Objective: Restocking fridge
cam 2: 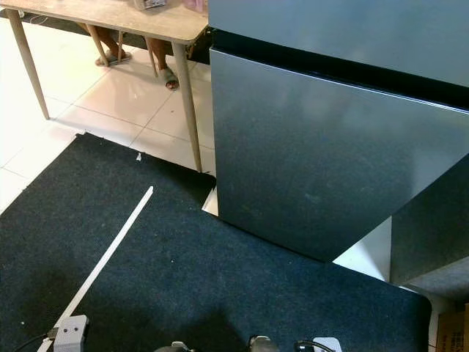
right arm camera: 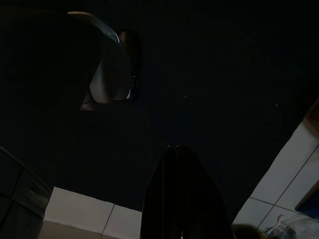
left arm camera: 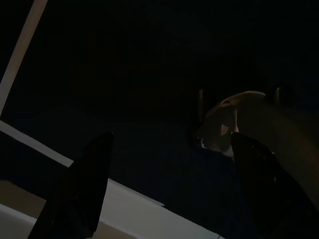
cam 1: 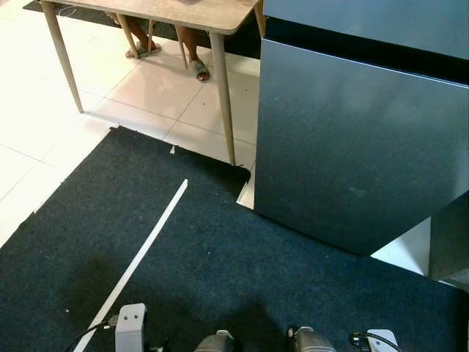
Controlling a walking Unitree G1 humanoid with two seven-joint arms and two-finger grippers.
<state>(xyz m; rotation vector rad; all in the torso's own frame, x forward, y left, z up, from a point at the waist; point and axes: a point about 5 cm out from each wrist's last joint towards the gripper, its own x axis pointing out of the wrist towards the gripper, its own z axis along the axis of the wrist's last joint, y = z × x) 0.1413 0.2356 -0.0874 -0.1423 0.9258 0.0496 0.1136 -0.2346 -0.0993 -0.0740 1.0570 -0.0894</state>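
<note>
Both arms hang idle over the dark mat (cam 1: 220, 257). The left gripper (left arm camera: 167, 186) has its fingers (left arm camera: 79, 191) spread wide and empty, pointing down at the mat and a white tape line (cam 1: 143, 253). The right gripper (right arm camera: 185, 199) has its fingers pressed together into one dark shape, also holding nothing.

The fridge (cam 1: 352, 139) stands just ahead and to the right, its lower door shut, with a dark seam between that door and the upper one. The step in hand looks like the approach, so the robot should square up to the door front first. It should stand close enough to reach the door's edge but leave room for the swing (the mat's edge by the fridge corner could catch a foot). The open left gripper seems the readier one to hook the door.

Much is hidden. No handle or grip recess can be made out on the grey face, and which side the door hinges on cannot be told. The fridge's top is cut off, and no goods to restock are in sight. Further off, a table (cam 1: 183, 15) stands on the tiles with a person's sandalled feet (cam 1: 199, 70) beneath it. What lies on the table is cropped and unreadable.
</note>
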